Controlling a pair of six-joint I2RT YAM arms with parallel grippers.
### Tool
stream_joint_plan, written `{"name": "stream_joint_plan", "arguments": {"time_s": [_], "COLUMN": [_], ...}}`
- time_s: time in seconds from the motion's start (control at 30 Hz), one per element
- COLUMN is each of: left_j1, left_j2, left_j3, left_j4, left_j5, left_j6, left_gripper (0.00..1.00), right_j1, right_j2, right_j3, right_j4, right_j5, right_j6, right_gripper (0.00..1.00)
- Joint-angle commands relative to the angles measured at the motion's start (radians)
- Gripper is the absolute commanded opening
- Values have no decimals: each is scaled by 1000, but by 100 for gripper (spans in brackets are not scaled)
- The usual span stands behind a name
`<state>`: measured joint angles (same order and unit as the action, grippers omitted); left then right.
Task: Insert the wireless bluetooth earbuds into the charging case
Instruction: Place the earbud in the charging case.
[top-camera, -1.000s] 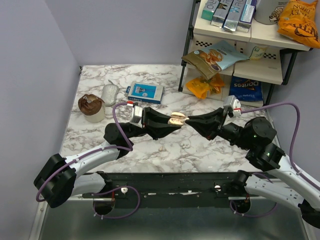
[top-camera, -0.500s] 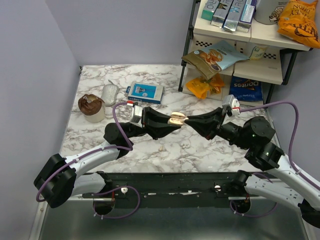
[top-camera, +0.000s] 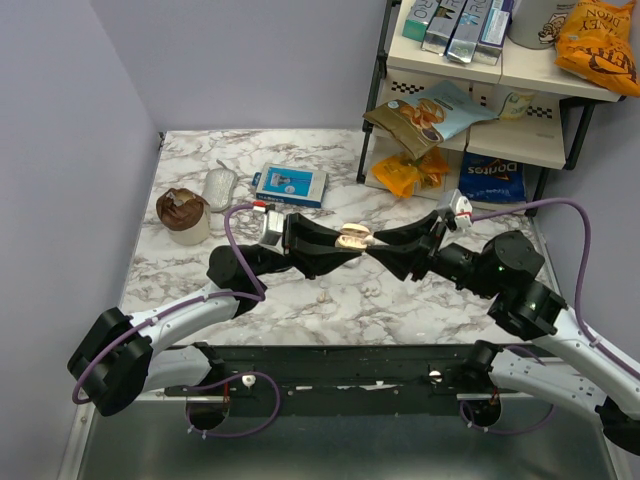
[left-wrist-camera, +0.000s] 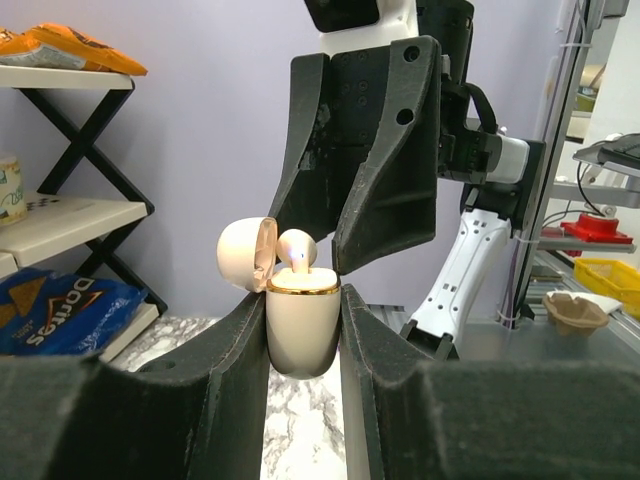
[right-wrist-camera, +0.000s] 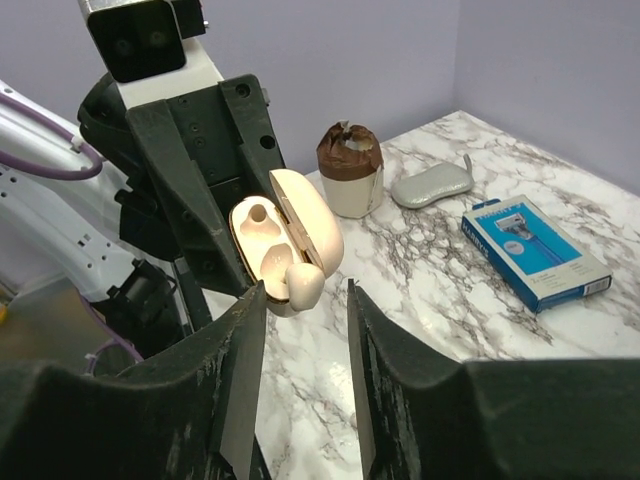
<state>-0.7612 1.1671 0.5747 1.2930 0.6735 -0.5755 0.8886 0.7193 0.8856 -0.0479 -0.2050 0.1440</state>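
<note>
Your left gripper (left-wrist-camera: 303, 302) is pinched on the body of the charging case (left-wrist-camera: 302, 335), holding it upright above the table (top-camera: 400, 300) with the lid (left-wrist-camera: 245, 255) flipped open. Your right gripper (right-wrist-camera: 302, 290) has its jaws parted on either side of the earbud (left-wrist-camera: 296, 250), which stands in the case but looks proud of the rim. Before you draw back, nudge it straight down along its socket with one fingertip and hold the case steady. Count one case, one earbud in it, and one empty socket (right-wrist-camera: 257, 213) beside it. A pale speck (top-camera: 322, 296) on the table may be the second earbud, but it is too small to tell.
</note>
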Motion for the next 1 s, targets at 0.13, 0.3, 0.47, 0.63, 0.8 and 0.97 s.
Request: {"name": "stream_joint_plan", "arguments": {"time_s": [0.13,0.3,0.47,0.63,0.8,0.97], "left_j1": [-4,-4,-4,-4,-6,-7], "left_j2": [-7,-11,-18,-20,-23,-27], "left_j3": [-9,-13,-10,-7,-12,-16], "left_j4": [393,388,388,390,394,396], "left_j5": [-9,-19,-11,1,9,5], "left_j6": [6,19,9,-9,-24,-20], "left_gripper": [0,0,0,0,0,0], "right_j1": [6,6,4,4,4,4], "right_j2": [-7,-56,-80,-34,15,34], "right_j3": [38,46,49,79,114,115], "right_j4": [-44,-52,-69,-116,-151,-165], "right_j5": [24,90,202,300,325,317], "right_j6": [12,19,17,22,14,23], "right_gripper": [57,76,71,68,72,72]}}
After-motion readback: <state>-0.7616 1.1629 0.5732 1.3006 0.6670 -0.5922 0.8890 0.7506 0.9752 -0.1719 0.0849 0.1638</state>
